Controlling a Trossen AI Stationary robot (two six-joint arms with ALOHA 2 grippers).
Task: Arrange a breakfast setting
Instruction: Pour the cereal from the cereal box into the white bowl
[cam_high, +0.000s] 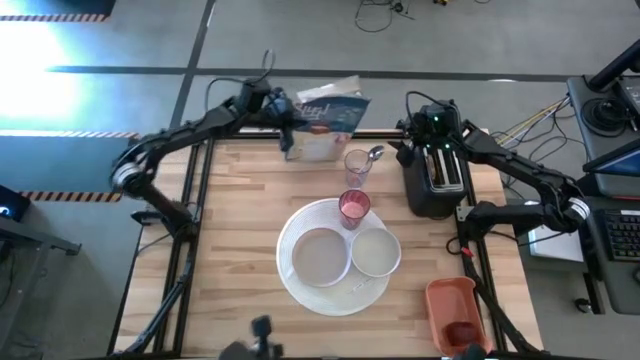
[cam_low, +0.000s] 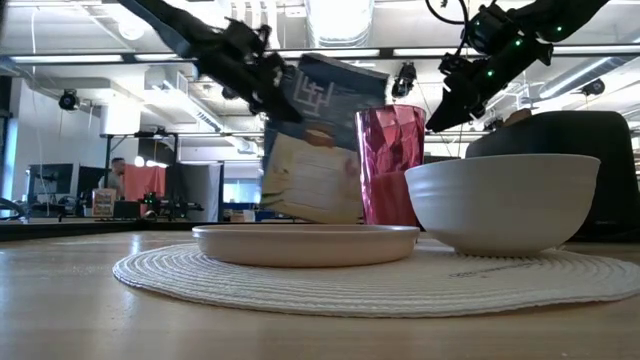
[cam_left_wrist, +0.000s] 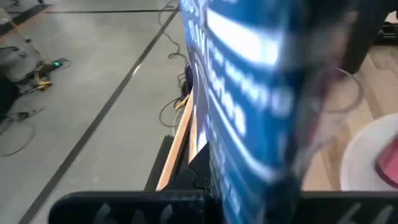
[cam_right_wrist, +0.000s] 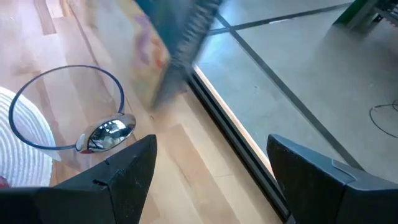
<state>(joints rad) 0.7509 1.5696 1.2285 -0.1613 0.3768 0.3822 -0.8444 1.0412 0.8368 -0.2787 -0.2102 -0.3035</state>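
Cereal's blue-and-cream plastic bag (cam_high: 325, 118), likely light and crushable, hangs tilted, left gripper (cam_high: 283, 112) jaws pinching its upper edge; right gripper (cam_high: 412, 138) jaws spread.

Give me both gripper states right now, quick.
Left gripper: shut on the cereal bag, at the table's far edge.
Right gripper: open, holding nothing, above the toaster.

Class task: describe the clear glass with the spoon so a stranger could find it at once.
Start at the round white woven mat mid-table. Just beyond its far edge, past the pink cup, stands the clear glass. Unlike the pink cup, it is colourless and holds a metal spoon.
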